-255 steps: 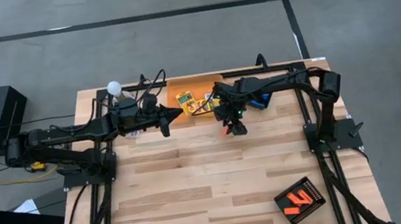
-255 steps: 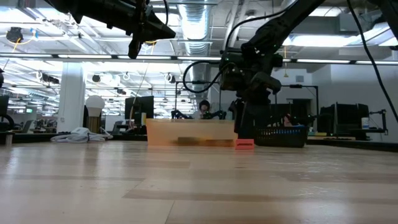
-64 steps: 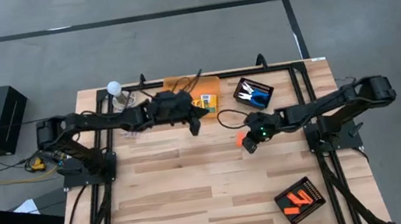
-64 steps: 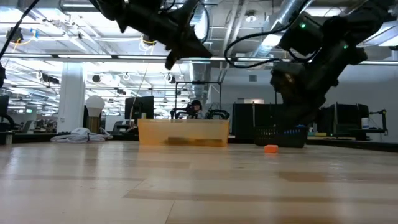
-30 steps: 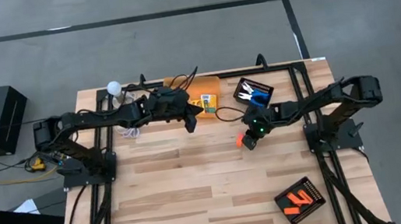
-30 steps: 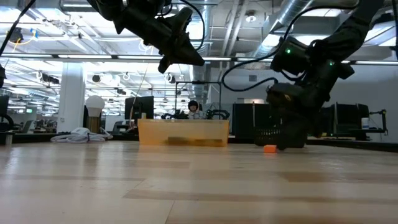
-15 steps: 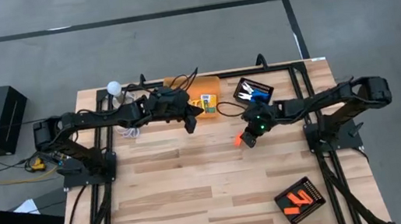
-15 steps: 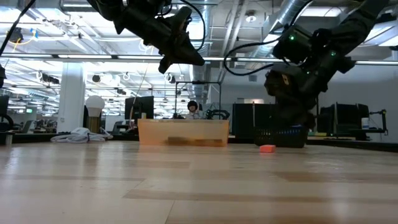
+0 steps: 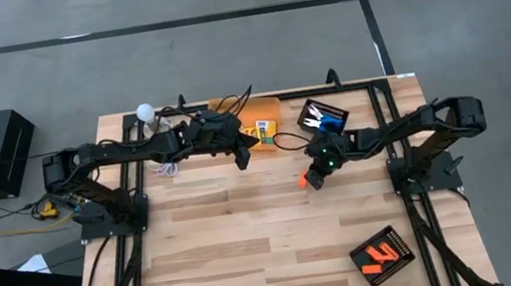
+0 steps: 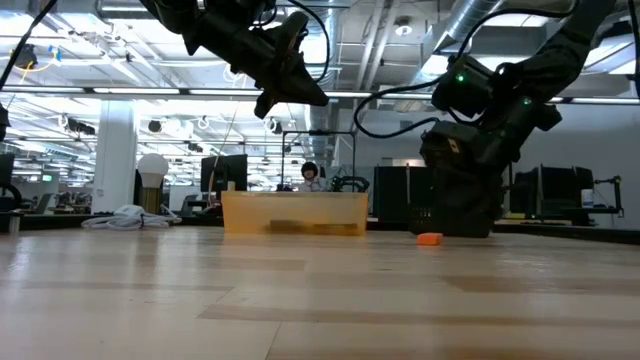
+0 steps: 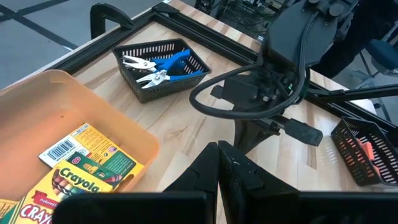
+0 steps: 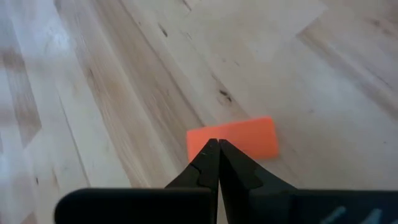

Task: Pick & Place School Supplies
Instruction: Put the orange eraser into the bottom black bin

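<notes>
Wooden bench (image 9: 251,254) under bright shop lighting, both arms over its far half. Orange stub (image 12: 232,139) lies flat on bare planks near mid-bench, loose, nothing pinching it. It sits at the same spot as half a second ago; what has changed is the right hand (image 9: 314,177), which has dipped back down close over the stub after lifting a little. Its fingers are pressed fully together, gripping nothing (tips meet just over the near edge of the stub in the right wrist view). Judgement: stub not yet picked; the fingers must part before any grasp.

Farther out: left hand (image 9: 249,141), also closed and empty, hovers by the orange bin (image 11: 37,112) holding crayon boxes (image 11: 81,163). Pliers (image 11: 163,65) rest in a black tray (image 11: 186,47) beyond.
</notes>
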`<state>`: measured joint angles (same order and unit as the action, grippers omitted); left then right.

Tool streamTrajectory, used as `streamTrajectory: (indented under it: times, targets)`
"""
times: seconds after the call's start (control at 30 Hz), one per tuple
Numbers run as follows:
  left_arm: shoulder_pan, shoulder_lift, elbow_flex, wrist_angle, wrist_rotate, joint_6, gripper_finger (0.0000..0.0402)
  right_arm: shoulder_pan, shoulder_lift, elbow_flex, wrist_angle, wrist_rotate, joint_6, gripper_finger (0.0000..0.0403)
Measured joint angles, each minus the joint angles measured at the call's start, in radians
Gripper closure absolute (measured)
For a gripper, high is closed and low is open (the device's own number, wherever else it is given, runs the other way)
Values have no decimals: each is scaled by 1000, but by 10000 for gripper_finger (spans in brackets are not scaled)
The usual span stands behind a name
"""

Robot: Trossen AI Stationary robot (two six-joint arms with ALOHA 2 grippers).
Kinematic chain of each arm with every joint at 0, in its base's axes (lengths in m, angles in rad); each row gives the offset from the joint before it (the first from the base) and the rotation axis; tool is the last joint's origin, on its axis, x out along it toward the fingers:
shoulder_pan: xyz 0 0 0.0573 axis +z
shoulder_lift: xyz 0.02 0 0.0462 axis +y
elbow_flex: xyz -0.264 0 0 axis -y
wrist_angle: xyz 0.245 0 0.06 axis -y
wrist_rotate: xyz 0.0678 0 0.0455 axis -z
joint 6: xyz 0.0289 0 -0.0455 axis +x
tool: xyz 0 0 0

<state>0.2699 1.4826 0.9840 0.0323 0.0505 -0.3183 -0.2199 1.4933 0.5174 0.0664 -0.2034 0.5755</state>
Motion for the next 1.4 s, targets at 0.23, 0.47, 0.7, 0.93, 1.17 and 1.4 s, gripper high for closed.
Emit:
streamTrajectory:
  times: [0.23, 0.47, 0.7, 0.93, 1.17, 1.4]
  targets:
    - [1, 0, 0, -2, 0, 0, 402, 1, 0, 0, -25, -9, -11, 403]
    - [1, 0, 0, -3, -1, 0, 401, -6, -2, -40, -6, -17, -9, 403]
    - [1, 0, 0, -4, 0, 0, 402, -12, -23, -48, 17, -59, 15, 403]
    - [1, 0, 0, -4, 0, 0, 402, -12, -43, -47, 19, -62, 16, 403]
    - [1, 0, 0, -4, 0, 0, 401, -25, -43, -47, 63, -62, 19, 403]
    - [6, 0, 0, -3, 0, 7, 402, -66, -42, -46, 83, -62, 9, 403]
